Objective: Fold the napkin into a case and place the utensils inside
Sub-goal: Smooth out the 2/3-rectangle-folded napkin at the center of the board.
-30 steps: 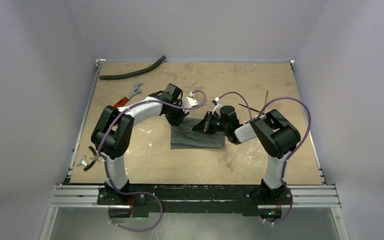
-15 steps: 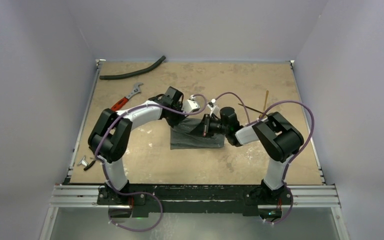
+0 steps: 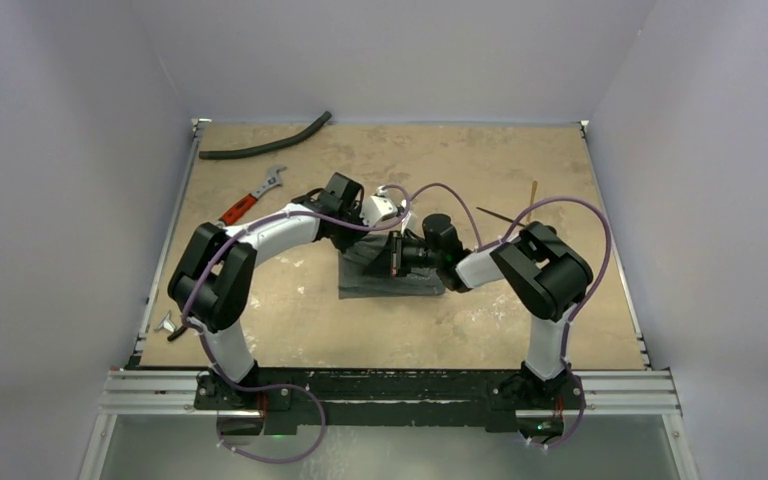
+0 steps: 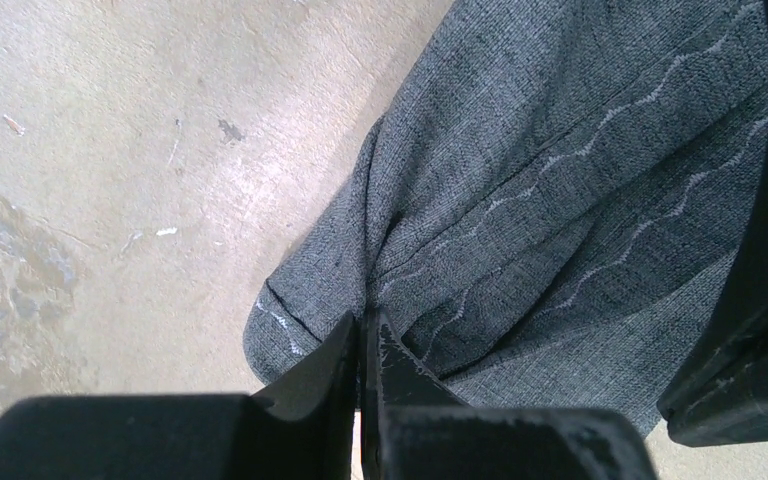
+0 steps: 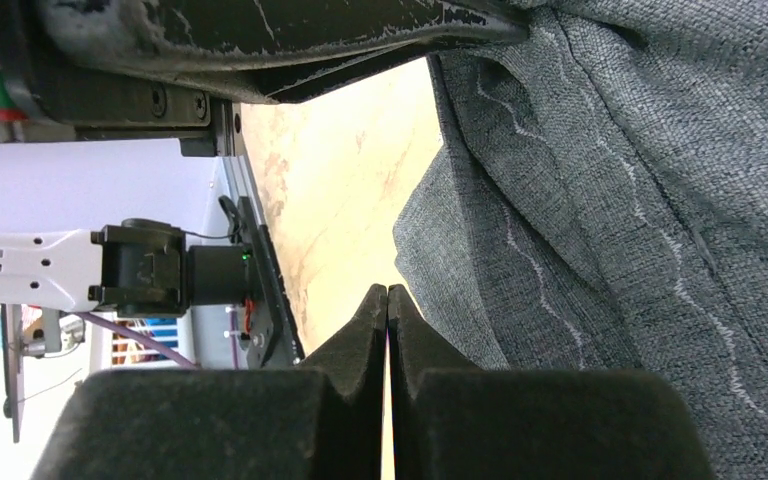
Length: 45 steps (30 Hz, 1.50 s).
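Grey on the tan table: shows the napkin bunched mid-table, with the right arm pushed further left over it than a second ago. Has the left gripper, partly open then, clamped on a fold near a napkin corner. Shows the right gripper pressed together beside the cloth edge; cannot tell of any cloth caught. Leaves the utensils by the far right edge, barely made out

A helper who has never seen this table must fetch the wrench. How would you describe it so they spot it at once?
Look to the far left corner of the tan table, where a long black hose lies near the back edge. Just nearer than the hose, lying at a slant, is the wrench. It alone has a red handle and a bright metal head.
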### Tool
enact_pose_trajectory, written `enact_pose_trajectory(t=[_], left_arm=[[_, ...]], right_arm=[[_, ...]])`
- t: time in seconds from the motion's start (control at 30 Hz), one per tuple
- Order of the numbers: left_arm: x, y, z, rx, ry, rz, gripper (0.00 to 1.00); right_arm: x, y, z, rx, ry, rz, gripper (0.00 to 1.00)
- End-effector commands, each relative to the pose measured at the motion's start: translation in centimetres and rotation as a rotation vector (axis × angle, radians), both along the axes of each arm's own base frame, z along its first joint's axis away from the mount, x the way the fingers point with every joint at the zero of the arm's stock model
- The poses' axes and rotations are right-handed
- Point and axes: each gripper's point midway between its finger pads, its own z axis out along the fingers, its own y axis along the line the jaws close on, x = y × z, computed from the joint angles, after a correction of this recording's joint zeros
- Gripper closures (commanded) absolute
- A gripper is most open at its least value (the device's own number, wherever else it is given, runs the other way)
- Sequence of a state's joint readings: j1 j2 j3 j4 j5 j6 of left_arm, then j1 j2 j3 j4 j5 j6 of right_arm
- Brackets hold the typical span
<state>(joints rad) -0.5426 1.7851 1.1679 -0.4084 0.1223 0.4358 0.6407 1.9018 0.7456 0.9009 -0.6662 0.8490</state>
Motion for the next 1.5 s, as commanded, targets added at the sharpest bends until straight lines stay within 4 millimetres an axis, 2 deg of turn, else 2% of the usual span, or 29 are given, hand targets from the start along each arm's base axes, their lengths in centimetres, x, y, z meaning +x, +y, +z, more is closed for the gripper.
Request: enact_pose_trajectory(t=[0.0,0.17,0.27,0.4,0.57,0.73,0.87,0.97,1.07,1.17,1.27,1.37,1.47], left_arm=[[0.4,-0.4,1.0,-0.035,-0.033,0.015,1.00],[0.5,-0.4,1.5,-0.030,-0.048,-0.002,1.00],[0.5,-0.5,2.1,-0.035,-0.061,-0.029,1.00],[-0.2,0.0,2.1,-0.010,-0.068,-0.082,1.00],[-1.6,1.3,0.7,0.050,-0.052,-0.136,1.00],[-2.4,0.6,0.7,0.045,-0.040,-0.165,1.00],[-2.2,0.2,0.9,0.041,-0.053,-0.156,1.00],[-2.4,0.8,-0.4,0.083,-0.063,-0.159,1.00],[-2.9,1.8,-2.0,0.122,-0.065,-0.170,1.00],[-3.0,2.3,-2.7,0.140,-0.067,-0.171,0.98],[-3.1,2.1,-2.6,0.129,-0.068,-0.174,0.88],[-2.7,1.4,-1.6,0.096,-0.072,-0.164,0.81],[-2.4,0.6,-0.3,0.058,-0.075,-0.154,0.78]], right_arm=[[-0.3,0.7,0.6,0.015,-0.059,0.038,1.00],[-0.2,0.8,-3.2,-0.062,0.008,0.010,1.00],[-0.9,0.0,-5.6,-0.110,0.062,-0.006,1.00],[-1.5,-0.8,-6.4,-0.065,0.129,-0.019,1.00],[-1.0,-0.9,-5.8,-0.035,0.130,-0.028,1.00],[-0.9,-0.8,-5.7,-0.026,0.136,-0.032,1.00],[-0.9,-0.7,-5.6,-0.016,0.135,-0.025,1.00],[-1.5,-0.4,-4.0,0.015,0.122,0.029,1.00],[-1.6,-0.5,-1.3,0.058,0.101,0.085,1.00],[-0.2,-1.3,0.3,0.052,0.073,0.066,0.96],[1.2,-1.7,0.7,0.028,0.076,0.054,0.94],[3.1,-2.4,1.2,0.033,0.074,0.019,0.94],[4.6,-2.3,2.2,0.052,0.060,0.004,0.94]])
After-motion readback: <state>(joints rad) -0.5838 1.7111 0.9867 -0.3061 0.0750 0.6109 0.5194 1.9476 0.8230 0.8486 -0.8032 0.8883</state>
